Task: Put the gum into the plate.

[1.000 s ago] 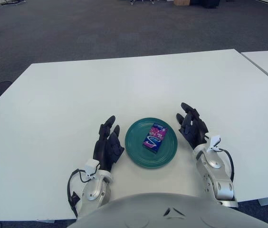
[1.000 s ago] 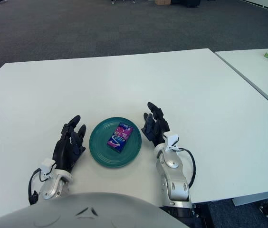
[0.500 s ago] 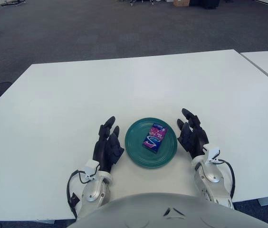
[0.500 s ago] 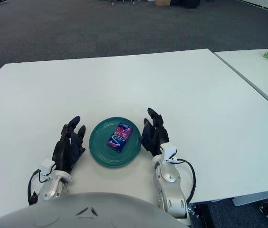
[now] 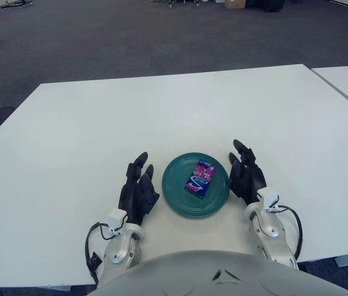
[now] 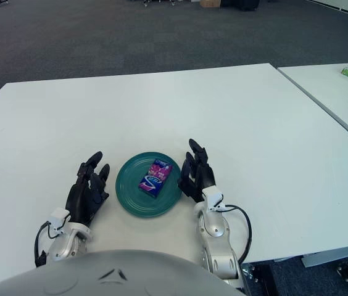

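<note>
Gum [image 5: 200,178] is flat in the plate [image 5: 175,200], a bit right of centre, lying at a slant w/ its long axis running near-left to far-right. Looks like task is done, judging from that alone.

Both hands flank the plate, one per side, neither touching the gum. Left hand [image 5: 137,188] sits just beside the plate's left rim, fingers loosely extended fwd, nothing in them. Right hand [image 5: 246,173] is close against the right rim, fingers [image 6: 194,148] spread and pointing away from the robot, also empty. Can't tell if either palm actually contacts the table [image 5: 161,111]. My read: symmetric, relaxed pose = neutral park posn w/ the load released, not a setup for another grasp. Right hand so tight to the rim suggests it's the one that did the drop, but that's a guess.

Gum itself: small flat rectangular pack, cardboard-type, purple/pink print w/ a blue band and a white swoosh logo across the middle. Edges look square, no visible crush. Fully inside the rim, no overhang. Plate is teal, round, shallow; pack contrasts hard against it so easy to spot. Light, rigid item; shouldn't shift unless the plate gets bumped.
</note>
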### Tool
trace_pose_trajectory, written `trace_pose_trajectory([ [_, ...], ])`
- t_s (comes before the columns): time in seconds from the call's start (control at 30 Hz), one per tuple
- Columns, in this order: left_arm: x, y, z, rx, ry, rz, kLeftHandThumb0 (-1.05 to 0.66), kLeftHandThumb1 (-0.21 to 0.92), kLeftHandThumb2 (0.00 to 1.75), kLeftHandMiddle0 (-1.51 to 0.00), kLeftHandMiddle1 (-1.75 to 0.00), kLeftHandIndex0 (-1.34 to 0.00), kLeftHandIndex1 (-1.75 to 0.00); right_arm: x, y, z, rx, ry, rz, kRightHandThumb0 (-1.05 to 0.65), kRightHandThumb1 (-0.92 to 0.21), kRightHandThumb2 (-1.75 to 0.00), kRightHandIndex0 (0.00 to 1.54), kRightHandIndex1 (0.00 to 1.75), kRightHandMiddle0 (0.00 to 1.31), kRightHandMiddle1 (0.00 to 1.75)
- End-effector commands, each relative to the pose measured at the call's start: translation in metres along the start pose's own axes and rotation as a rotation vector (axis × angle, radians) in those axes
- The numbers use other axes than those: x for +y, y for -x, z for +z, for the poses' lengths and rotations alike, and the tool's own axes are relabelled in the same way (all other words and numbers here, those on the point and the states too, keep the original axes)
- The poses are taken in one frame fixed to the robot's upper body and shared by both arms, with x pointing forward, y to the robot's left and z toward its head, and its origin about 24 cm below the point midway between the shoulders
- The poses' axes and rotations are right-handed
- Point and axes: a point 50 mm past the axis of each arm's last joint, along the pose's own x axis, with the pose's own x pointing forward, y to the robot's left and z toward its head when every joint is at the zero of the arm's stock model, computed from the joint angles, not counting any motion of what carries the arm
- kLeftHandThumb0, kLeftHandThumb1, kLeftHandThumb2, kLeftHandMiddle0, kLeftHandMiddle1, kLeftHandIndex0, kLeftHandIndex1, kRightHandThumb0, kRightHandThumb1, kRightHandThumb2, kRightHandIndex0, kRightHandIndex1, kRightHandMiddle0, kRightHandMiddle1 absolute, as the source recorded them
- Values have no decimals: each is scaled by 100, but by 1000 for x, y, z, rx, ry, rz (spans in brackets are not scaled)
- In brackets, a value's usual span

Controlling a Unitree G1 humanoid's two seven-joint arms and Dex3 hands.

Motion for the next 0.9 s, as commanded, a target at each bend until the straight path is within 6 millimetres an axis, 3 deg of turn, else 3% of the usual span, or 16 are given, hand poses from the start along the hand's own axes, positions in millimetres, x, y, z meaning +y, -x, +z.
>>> trace_pose_trajectory([
  [0.0,6,2,-2,24,-18,11,-94,92,97,-27,0,0,-61,-2,5,-19,106,-12,-14,-86,-92,-97,20,2,0,39],
  [0.87,14,4,4,8,-13,15,-94,92,96,-28,0,-1,-64,-10,5,-19,56,12,82,-78,-92,-97,19,1,0,40],
])
